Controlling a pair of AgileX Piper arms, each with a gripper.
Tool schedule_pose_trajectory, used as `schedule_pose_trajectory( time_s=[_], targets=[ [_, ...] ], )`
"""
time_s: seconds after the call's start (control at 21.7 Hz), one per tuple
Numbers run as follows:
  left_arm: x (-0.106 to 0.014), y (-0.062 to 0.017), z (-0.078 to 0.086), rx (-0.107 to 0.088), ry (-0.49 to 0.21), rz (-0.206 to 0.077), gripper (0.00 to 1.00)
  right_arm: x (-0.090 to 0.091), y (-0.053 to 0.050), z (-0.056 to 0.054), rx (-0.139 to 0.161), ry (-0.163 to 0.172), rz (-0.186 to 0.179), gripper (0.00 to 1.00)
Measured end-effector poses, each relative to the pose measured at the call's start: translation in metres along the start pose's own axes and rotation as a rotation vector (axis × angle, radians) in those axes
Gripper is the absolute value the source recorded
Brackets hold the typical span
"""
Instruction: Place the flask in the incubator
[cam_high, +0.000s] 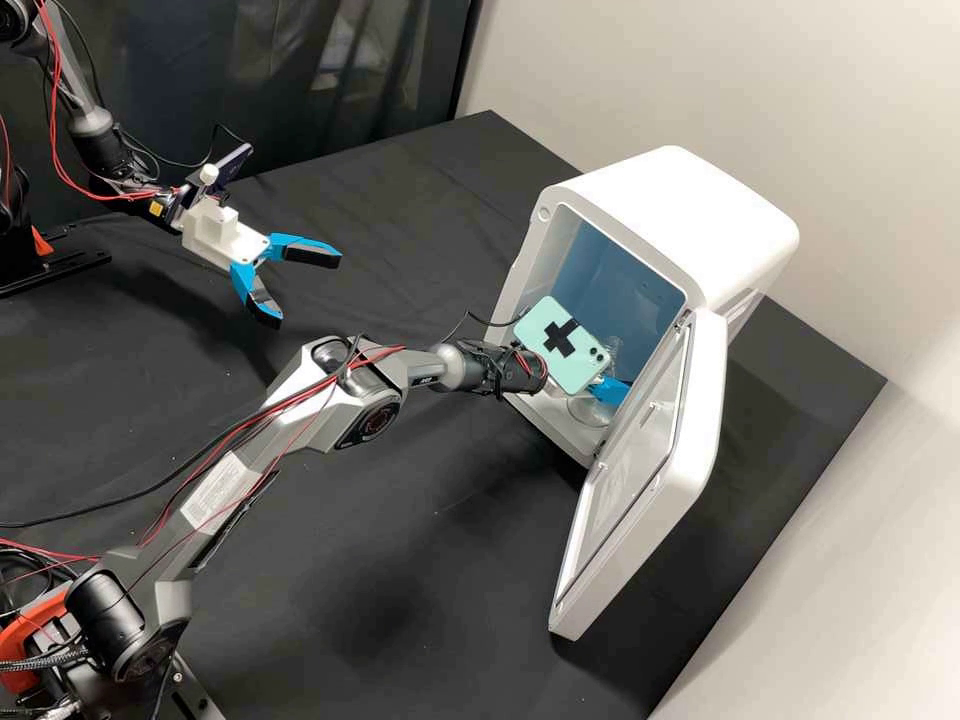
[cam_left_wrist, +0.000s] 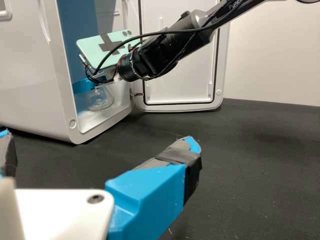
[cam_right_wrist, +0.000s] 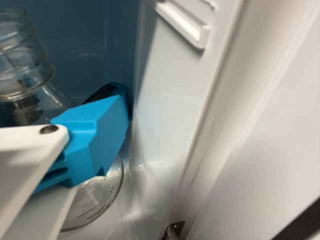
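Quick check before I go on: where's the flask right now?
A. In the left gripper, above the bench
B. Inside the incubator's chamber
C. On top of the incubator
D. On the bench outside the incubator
B: the left wrist view shows the flask inside the open incubator, with the right gripper in there beside it, while the left gripper hangs empty.

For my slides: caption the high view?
Right gripper at flask inside open incubator; left gripper hangs open over bench.

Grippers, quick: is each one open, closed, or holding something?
Left gripper: open, holding nothing.
Right gripper: at the flask inside the incubator; cannot be told.
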Motion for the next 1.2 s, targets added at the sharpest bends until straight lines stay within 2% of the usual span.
schedule_pose_trajectory(
  time_s=[0.37,0.46,0.6,0.78,0.83,1.01,1.11,1.2],
  targets=[
    [0.001,-0.0006,0.003,0.001,-0.011,-0.003,1.00,-0.004,-0.001,0.001,0.019,0.016,0.004,0.00],
    [0.001,0.0000,0.002,0.002,-0.012,-0.001,1.00,-0.008,0.002,0.001,0.041,0.022,0.005,0.00],
    [0.003,0.0015,0.002,0.006,-0.013,0.005,1.00,-0.010,0.006,0.002,0.055,0.024,0.011,0.00],
    [0.003,0.0003,0.002,0.003,-0.012,0.000,1.00,-0.010,0.007,0.004,0.046,0.027,0.011,0.00],
    [0.003,0.0001,0.002,0.003,-0.012,0.000,1.00,-0.011,0.009,0.004,0.055,0.029,0.012,0.00],
    [0.003,0.0001,0.002,0.003,-0.012,0.000,1.00,-0.013,0.009,0.006,0.049,0.035,0.004,0.00],
    [0.003,0.0001,0.002,0.003,-0.012,0.000,1.00,-0.014,0.008,0.011,0.047,0.036,-0.003,0.00],
    [0.003,-0.0002,0.001,0.002,-0.011,-0.002,1.00,-0.017,0.009,0.017,0.060,0.040,-0.012,0.00]
  ],
)
